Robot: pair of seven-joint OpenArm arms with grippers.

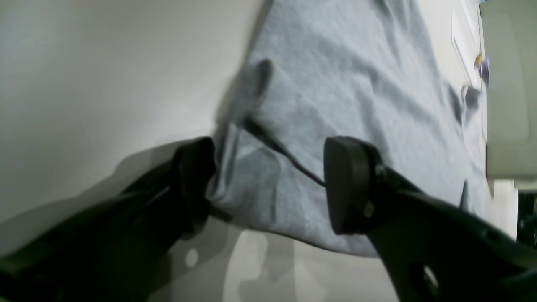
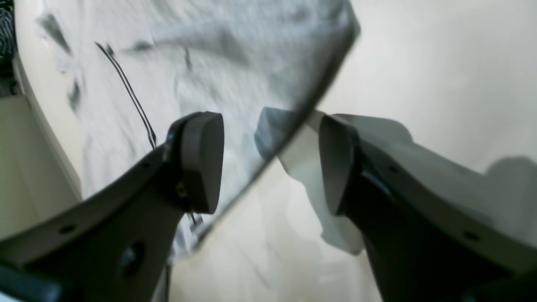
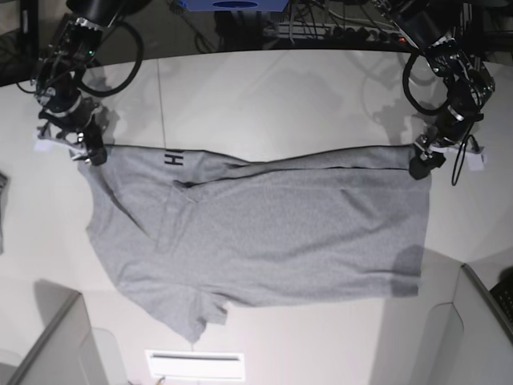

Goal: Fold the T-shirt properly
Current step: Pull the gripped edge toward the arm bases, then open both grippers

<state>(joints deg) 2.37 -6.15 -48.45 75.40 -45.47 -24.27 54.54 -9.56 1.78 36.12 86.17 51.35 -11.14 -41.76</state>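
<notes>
The grey T-shirt (image 3: 272, 233) lies spread flat on the white table (image 3: 280, 96), its far edge folded over and black letters (image 3: 174, 160) showing near the far left. My left gripper (image 1: 268, 184) is open at the shirt's far right corner (image 3: 418, 167), and that corner of cloth lies between its jaws. My right gripper (image 2: 270, 163) is open at the far left corner (image 3: 92, 154), the shirt's edge (image 2: 293, 121) running between its fingers. The right wrist view is blurred.
Grey partitions stand at the near left (image 3: 56, 345) and near right (image 3: 473, 329) corners. A white strip (image 3: 192, 365) lies at the table's near edge. Cables and dark equipment (image 3: 321, 28) run along the back. A dark patterned cloth (image 2: 6, 29) sits past the table's edge.
</notes>
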